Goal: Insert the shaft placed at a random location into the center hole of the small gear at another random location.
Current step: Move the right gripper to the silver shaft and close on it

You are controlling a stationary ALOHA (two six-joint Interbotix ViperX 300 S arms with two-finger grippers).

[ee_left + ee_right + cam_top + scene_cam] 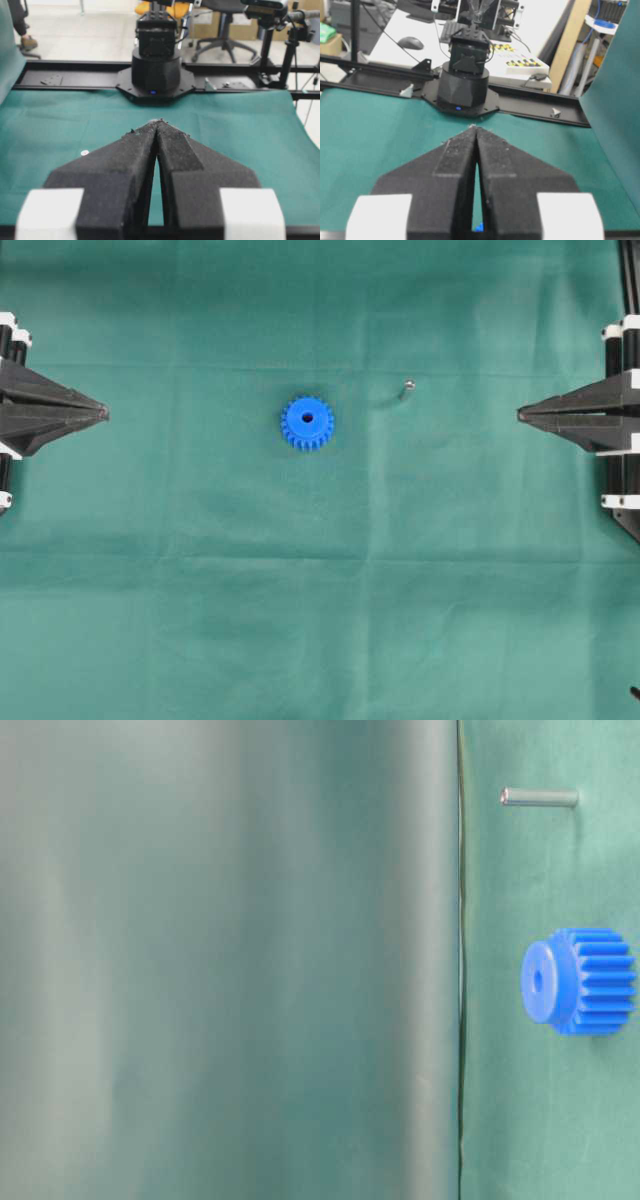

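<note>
Where the green cloth point(320, 620) covers the tabletop, the small gear point(307, 423) lies flat just left of the middle of the overhead frame, hub upward; its center hole point(306, 420) shows as a dark round dot with nothing in it; the shaft point(406, 388) stands well apart, up and to the right of the gear, a thin silvery pin seen almost end-on, and it throws a faint shadow to its left. In the table-level view, which is turned on its side, the shaft sits in the upper right and the gear below it near the right edge.

The left gripper point(104, 414) points in from the left edge, its fingers point(135, 150) pressed together at the tips, holding nothing and touching neither part; the right gripper point(520, 415) mirrors it from the right edge, fingers point(457, 150) likewise closed on nothing.

Both arms are cut off by the frame edges in the overhead view; in the right wrist view only a blue sliver shows between the fingers; a blurred green fold hides most of the table-level frame.
</note>
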